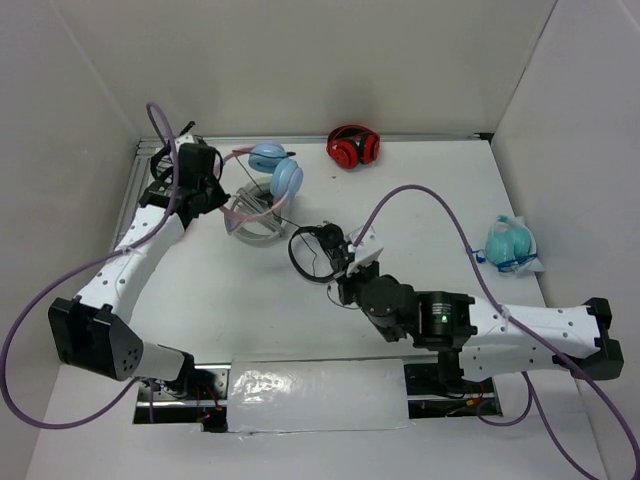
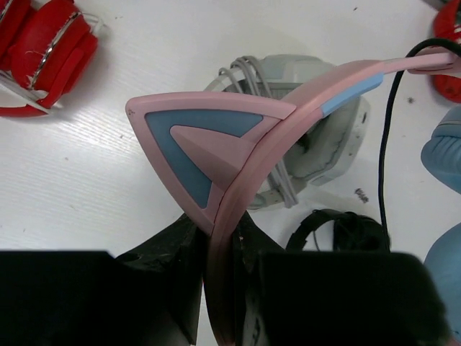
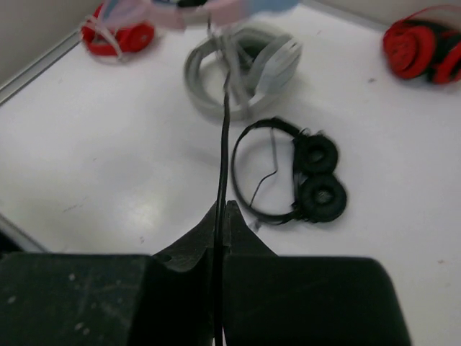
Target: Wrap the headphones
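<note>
The headphones hang above the back left of the table, with a pink headband, a pink and blue cat ear and light-blue ear cups. My left gripper is shut on the pink headband just below the cat ear; in the top view it sits left of the cups. The thin dark cable runs down from the headphones into my right gripper, which is shut on it. In the top view the right gripper is near the table's middle.
Grey headphones lie under the held pair. A small black on-ear pair lies beside my right gripper. Red headphones sit at the back wall, and another red pair shows in the left wrist view. A teal bagged item lies far right.
</note>
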